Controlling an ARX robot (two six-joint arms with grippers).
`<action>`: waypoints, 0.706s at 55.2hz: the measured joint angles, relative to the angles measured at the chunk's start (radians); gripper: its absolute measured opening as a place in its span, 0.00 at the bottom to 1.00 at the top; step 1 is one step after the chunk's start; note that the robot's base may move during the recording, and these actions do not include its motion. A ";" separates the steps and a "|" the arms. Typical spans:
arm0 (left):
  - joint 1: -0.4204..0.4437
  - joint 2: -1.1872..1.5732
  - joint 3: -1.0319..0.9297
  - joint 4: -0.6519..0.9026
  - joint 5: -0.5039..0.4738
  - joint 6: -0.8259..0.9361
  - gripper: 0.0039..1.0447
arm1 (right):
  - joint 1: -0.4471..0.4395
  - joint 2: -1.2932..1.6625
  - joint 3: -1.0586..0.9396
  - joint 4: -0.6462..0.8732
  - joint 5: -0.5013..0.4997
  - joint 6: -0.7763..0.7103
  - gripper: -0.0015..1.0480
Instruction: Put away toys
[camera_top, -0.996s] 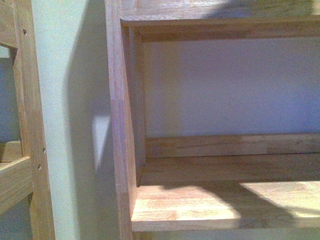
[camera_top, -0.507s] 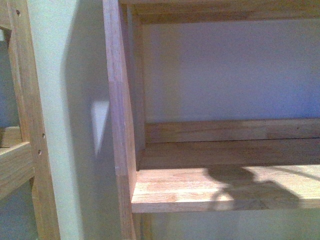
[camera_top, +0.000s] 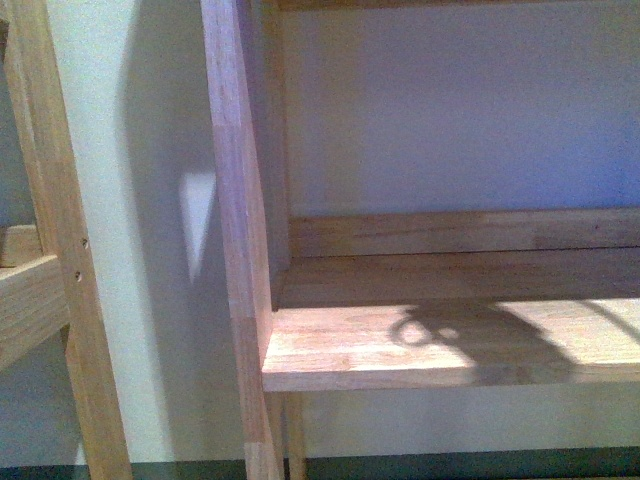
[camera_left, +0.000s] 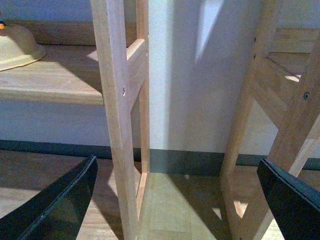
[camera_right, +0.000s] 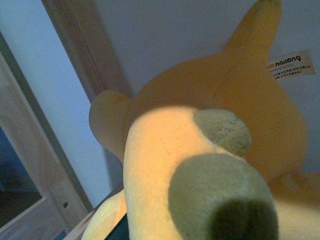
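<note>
The plush animal fills the right wrist view: orange-yellow, with a paler yellow limb, grey-brown paw pads and a white label. My right gripper is shut on it, and only a dark sliver of one finger shows under the plush. The toy hangs close to a wooden upright and a pale wall. In the front view neither arm nor toy appears; a rounded shadow lies on the shelf board. My left gripper is open and empty, low above the floor, facing the shelf legs.
A wooden shelf unit with a thick side post stands ahead, and a second frame stands to its left. A cream bowl-shaped thing rests on a lower shelf. Dark skirting runs along the wall above the wood floor.
The shelf has shifted upward in the front view, the upper board has left the picture and the skirting now shows at the bottom. A rounded shadow has slid leftward across the shelf board.
</note>
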 joint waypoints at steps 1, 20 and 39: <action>0.000 0.000 0.000 0.000 0.000 0.000 0.95 | 0.005 0.001 -0.005 0.003 -0.005 0.006 0.17; 0.000 0.000 0.000 0.000 0.000 0.000 0.95 | 0.073 0.025 -0.045 0.006 -0.070 0.135 0.16; 0.000 0.000 0.000 0.000 0.000 0.000 0.95 | 0.095 0.050 -0.058 0.016 -0.083 0.242 0.16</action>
